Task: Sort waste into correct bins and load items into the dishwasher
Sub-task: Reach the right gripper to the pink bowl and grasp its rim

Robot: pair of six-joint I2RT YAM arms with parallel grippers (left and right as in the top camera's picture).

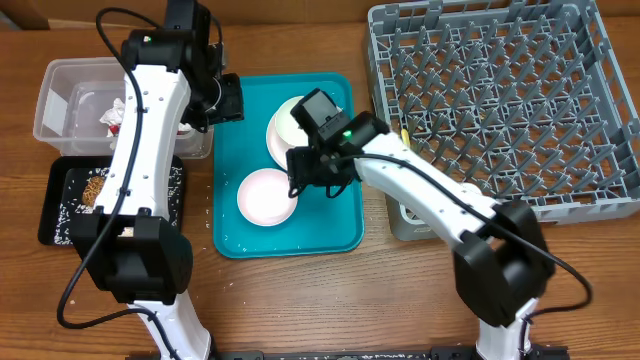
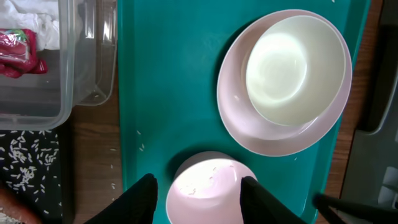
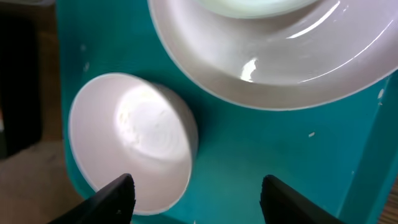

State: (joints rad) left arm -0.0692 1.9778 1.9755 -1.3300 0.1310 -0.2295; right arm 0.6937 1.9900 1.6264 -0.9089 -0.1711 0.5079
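Note:
A small white bowl [image 1: 266, 196] [image 3: 130, 140] sits on the teal tray [image 1: 340, 230]. My right gripper [image 1: 312, 178] [image 3: 200, 193] hangs open just above its right rim, with one finger over the bowl and the other over bare tray. A second bowl [image 1: 292, 118] [image 2: 295, 68] rests in the pale plate [image 1: 276, 138] [image 2: 239, 121]. My left gripper [image 1: 226, 100] [image 2: 200, 199] is open and raised over the tray's left edge, holding nothing. The clear tub [image 1: 60, 100] holds white paper [image 2: 31, 15] and a red wrapper [image 2: 17, 53]. Rice grains [image 2: 28, 162] lie in the black tray [image 1: 55, 225].
The grey dish rack [image 1: 500, 100] fills the back right, its near left corner close to my right arm. A few stray rice grains [image 2: 142, 146] lie on the teal tray. The tub and black tray stand against the teal tray's left side.

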